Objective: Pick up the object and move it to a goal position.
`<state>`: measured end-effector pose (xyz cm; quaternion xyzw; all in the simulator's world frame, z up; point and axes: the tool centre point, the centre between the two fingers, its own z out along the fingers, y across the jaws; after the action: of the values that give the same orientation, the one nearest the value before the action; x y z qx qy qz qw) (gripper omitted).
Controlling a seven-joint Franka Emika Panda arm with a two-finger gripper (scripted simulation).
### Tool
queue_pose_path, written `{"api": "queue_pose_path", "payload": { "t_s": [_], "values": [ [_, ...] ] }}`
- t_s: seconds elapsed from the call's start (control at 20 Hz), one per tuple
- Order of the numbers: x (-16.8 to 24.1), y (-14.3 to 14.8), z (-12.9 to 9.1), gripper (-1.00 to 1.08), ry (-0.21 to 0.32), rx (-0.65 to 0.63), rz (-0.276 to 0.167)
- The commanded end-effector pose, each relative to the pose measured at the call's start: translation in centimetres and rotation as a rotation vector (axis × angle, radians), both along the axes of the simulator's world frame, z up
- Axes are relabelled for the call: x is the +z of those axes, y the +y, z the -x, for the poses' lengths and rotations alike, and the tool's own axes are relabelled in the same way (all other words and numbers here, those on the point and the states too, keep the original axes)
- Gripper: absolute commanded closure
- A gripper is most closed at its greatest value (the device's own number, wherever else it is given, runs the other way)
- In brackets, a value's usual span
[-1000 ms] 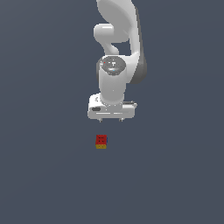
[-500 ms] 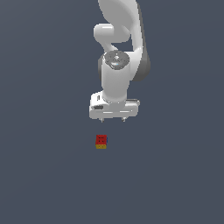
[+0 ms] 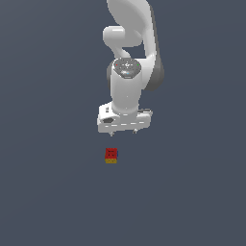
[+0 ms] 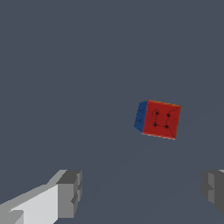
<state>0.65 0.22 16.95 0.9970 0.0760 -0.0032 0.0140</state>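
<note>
The white Panda arm (image 3: 129,43) comes down from the top edge of the exterior view, bends at a rounded elbow and ends with the wrist pointing straight down, so the hand sits flat and level over the dark grey table (image 3: 48,192). The gripper (image 3: 123,130) hangs in the air with its two little fingertips poking down, not touching anything. In the wrist view the fingers (image 4: 70,193) are spread wide apart, one grey pad at each side of the picture with bare table between them, so the hand is clearly open and holding nothing.

No bins, trays or other containers anywhere, just the flat table surface, and no table edge or corner shows in either view to place things by.

The cube (image 3: 111,155) sits on the table below the gripper in the exterior view and a touch toward the exterior view's left of it, near but clearly apart. Its red face points up, with a yellow side showing toward the camera in the exterior view. From the wrist camera the cube (image 4: 158,119) shows the red top with some small dark marks on it, plus a blue side, and it's turned slightly askew relative to the fingers. It's a cube, so no real long axis. It isn't between the finger pads in that view.
</note>
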Motion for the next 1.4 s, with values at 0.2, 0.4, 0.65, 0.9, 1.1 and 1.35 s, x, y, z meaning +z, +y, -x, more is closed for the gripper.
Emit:
{"api": "queue_pose_path", "payload": {
  "t_s": [0.2, 0.4, 0.65, 0.9, 1.1, 1.35],
  "values": [
    [-0.7, -0.4, -0.4, -0.92, 0.005, 0.105, 0.002],
    [-1.3, -0.8, -0.7, -0.92, 0.009, 0.197, 0.002],
    [-2.1, -1.3, -1.1, -0.92, 0.014, 0.326, 0.002],
    [-2.9, -1.9, -1.5, -0.92, 0.018, 0.455, 0.001],
    [-3.6, -2.3, -1.9, -0.92, 0.022, 0.558, -0.001],
    [-4.4, -2.8, -2.3, -0.92, 0.025, 0.686, -0.004]
  ]
}}
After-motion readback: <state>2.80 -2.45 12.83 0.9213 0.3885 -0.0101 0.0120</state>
